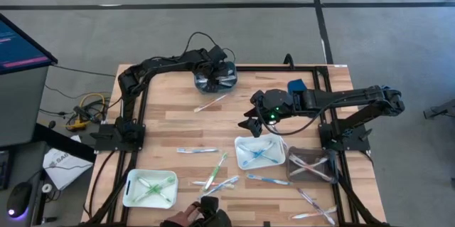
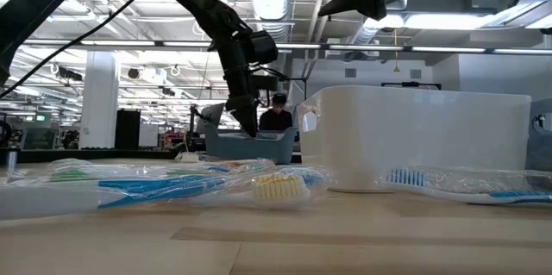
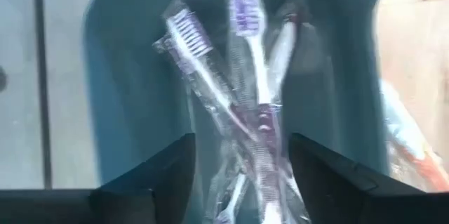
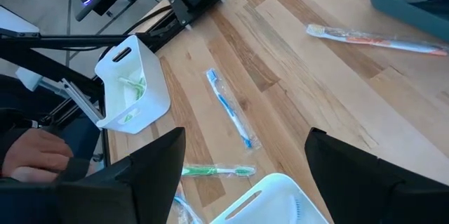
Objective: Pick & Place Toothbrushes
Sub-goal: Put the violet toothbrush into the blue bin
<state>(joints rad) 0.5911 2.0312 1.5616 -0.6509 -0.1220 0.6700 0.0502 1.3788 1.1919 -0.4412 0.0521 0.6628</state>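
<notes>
My left gripper (image 1: 215, 70) (image 3: 242, 182) hangs open over the blue-grey tray (image 1: 201, 81) (image 3: 133, 90) at the table's far side, fingers slanting down. Several purple toothbrushes (image 3: 242, 90) in clear wrappers lie crossed in that tray, between and beyond the fingers. I see no touch. My right gripper (image 1: 254, 119) (image 4: 245, 182) stands open high above the table's middle, with nothing between its fingers. Loose wrapped toothbrushes lie flat on the wood: an orange one (image 1: 211, 102) (image 4: 379, 40), a blue one (image 1: 197, 150) (image 4: 228, 108) and a green one (image 1: 217, 170) (image 4: 210, 171).
A white tray with green brushes (image 1: 131, 184) (image 4: 151, 94) stands near left. A white tray with blue brushes (image 1: 242, 145) sits mid table, a grey-brown tray with pink ones (image 1: 291, 173) to its right. More loose brushes (image 1: 269, 179) lie near the front. A person's hand (image 1: 188, 214) (image 4: 35, 154) rests at the near edge.
</notes>
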